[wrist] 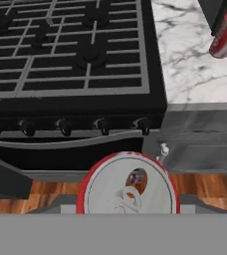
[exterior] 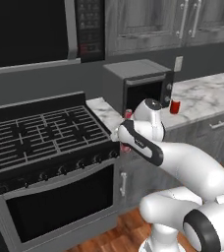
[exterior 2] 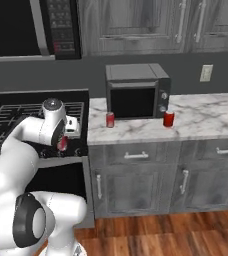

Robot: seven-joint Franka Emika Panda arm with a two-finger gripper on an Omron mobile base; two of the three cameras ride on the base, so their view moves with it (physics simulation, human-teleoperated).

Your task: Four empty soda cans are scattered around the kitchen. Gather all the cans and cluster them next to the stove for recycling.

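Observation:
In the hand view a red soda can (wrist: pixel 128 185) with a silver top and pull tab sits right at the camera, held between the fingers. My gripper (exterior 2: pixel 62 143) is shut on this can (exterior 2: pixel 62 144) in front of the stove's (exterior 2: pixel 16 116) right front corner, above the floor. From the left, the held can (exterior: pixel 126 147) peeks out beside the hand. Two more cans stand on the marble counter right of the stove: one (exterior 2: pixel 110 119) near the stove (exterior: pixel 45 133), one (exterior 2: pixel 169 119) further right. The nearer can (wrist: pixel 226 35) shows at the hand view's top right.
A dark countertop oven (exterior 2: pixel 136 90) stands at the back of the marble counter (exterior 2: pixel 206 117), behind the two cans. A black microwave (exterior: pixel 35 29) hangs above the stove. Grey cabinet drawers and doors (exterior 2: pixel 136 185) sit below the counter, over a wooden floor.

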